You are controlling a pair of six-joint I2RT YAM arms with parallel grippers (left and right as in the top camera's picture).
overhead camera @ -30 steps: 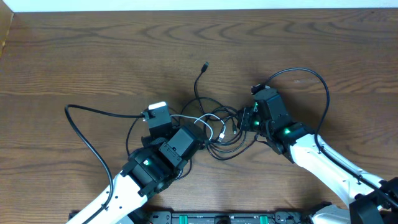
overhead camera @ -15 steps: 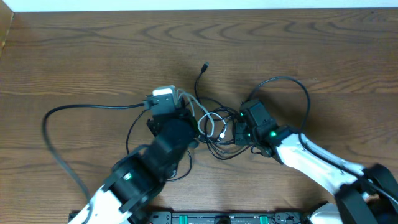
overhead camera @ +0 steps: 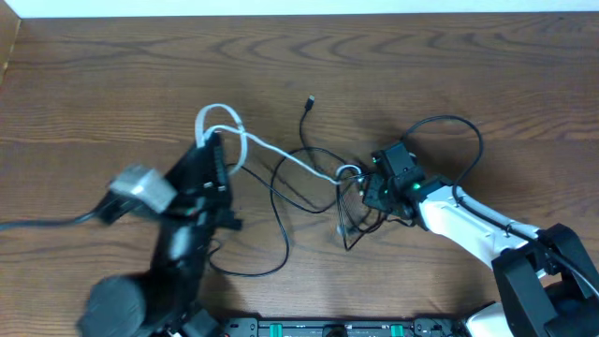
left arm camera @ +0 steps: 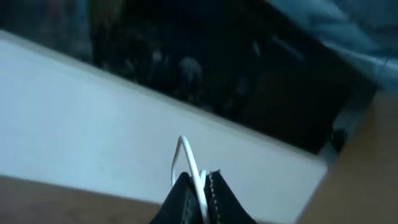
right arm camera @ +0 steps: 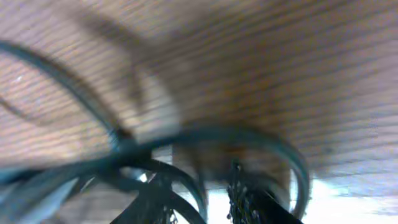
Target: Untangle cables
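While the left gripper is clamping the white cable, slow pulling is looking wisest (right gripper jaws blurred, untellable) amid black cables.

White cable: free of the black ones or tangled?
Tangled: the white cable stretches from the left gripper into the black cables by the right gripper.

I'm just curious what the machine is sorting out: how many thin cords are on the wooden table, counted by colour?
White thin flexible cord: 1
Black thin flexible cords: 2, as far as the tangle lets me tell
Total: 3
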